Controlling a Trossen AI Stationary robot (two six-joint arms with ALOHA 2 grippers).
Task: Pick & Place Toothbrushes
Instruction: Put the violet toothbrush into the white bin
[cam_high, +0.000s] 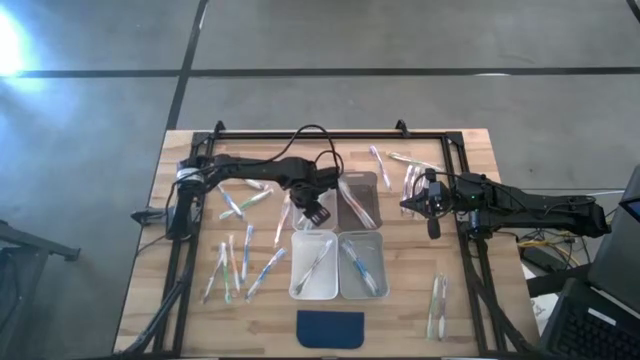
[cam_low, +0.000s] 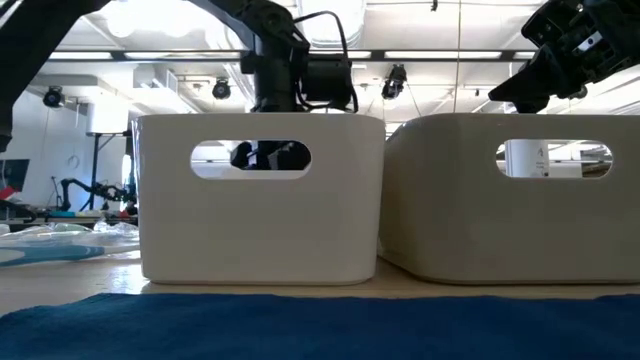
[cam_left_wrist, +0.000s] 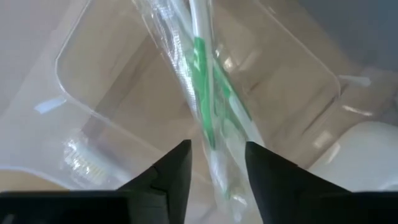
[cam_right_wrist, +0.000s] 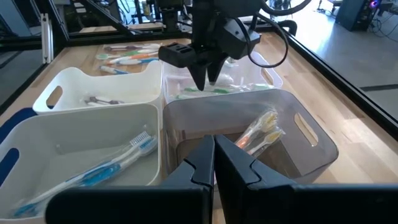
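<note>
Left wrist view: green toothbrush (cam_left_wrist: 208, 106) between parted left jaws

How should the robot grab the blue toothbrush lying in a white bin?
Probably by the middle of the handle of the blue toothbrush, coming straight down from above. It lies flat and slanted on the floor of the white bin, so the walls block any sideways approach.

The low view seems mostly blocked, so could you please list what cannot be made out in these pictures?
- Low view: two bins fill the picture, hiding the toothbrushes inside them behind their walls.
- Left wrist view: the green toothbrush is cut off by the picture's top edge.
- High view: the left gripper is too small to show its finger gap.
</note>
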